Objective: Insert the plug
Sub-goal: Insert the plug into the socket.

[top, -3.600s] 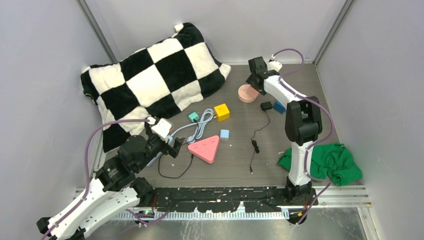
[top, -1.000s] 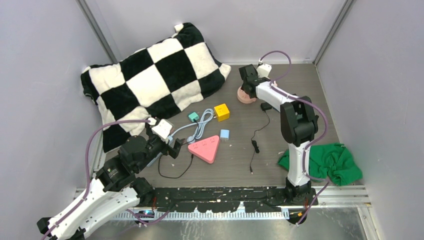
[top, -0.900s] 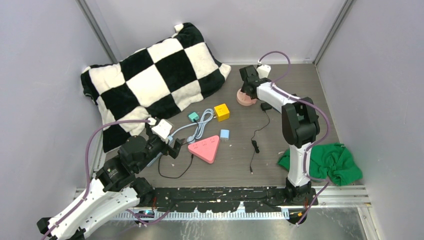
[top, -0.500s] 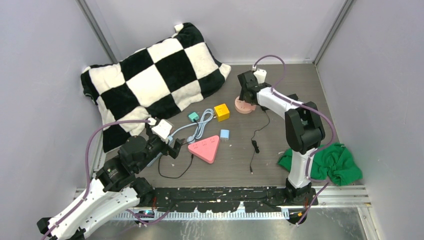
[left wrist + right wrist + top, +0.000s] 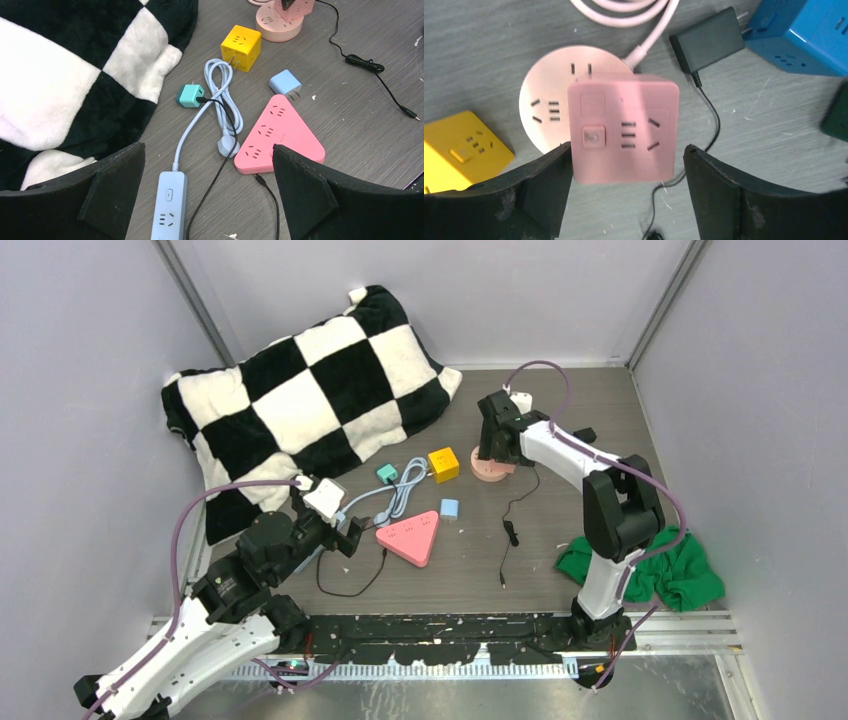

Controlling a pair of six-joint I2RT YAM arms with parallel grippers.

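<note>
- Right gripper (image 5: 626, 150): open around the pink square plastic plug block (image 5: 624, 127)
- Block sits over the round pink socket disc (image 5: 544, 100), far centre; whether it is seated cannot be told
- Left gripper (image 5: 207, 150): jaws apart, above the light-blue power strip (image 5: 167, 207), near left

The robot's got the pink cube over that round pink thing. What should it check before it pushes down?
1. Grip: the right gripper has its jaws open around the pink cube-shaped plastic adapter: not ok.
2. Cube above the pink round plastic socket base: ok, it overlaps it.
3. Prongs lined up with slots: cannot tell, they are hidden under the cube.
4. Free slots on the base: ok, two sets show uncovered.
5. Black charger off the base: ok, it lies beside it.
6. Left gripper out of the way: ok, open over the light blue power strip.
</note>
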